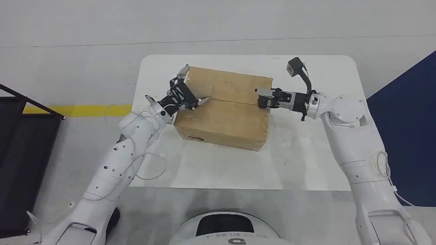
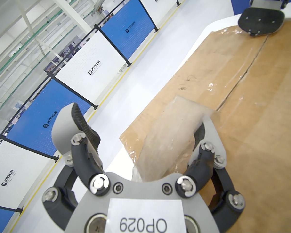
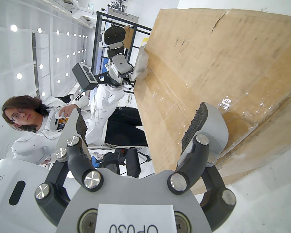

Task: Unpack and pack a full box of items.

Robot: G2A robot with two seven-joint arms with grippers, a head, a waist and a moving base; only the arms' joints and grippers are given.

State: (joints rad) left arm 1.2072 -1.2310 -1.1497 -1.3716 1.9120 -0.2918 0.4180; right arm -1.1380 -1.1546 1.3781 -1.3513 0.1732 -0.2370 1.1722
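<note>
On the table (image 1: 306, 163), sealed box (image 1: 225, 107); left fingers (image 2: 83, 124) apart around lifted tape (image 2: 169, 134), right fingers (image 3: 197, 123) apart at its opposite end

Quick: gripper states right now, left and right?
Left gripper: open, a peeled tape strip rising between the jaws, unclamped.
Right gripper: open, at the cardboard box end, holding nothing.

You had the top camera looking down from above the arms, far enough back to take in the whole white surface (image 1: 306, 163) and the cardboard box (image 1: 225, 109). Your wrist cameras sat close behind the left end effector (image 2: 138, 120) and the right end effector (image 3: 140, 112). They skimmed the box's taped lid from opposite ends, faced each other and shared its centre seam.
</note>
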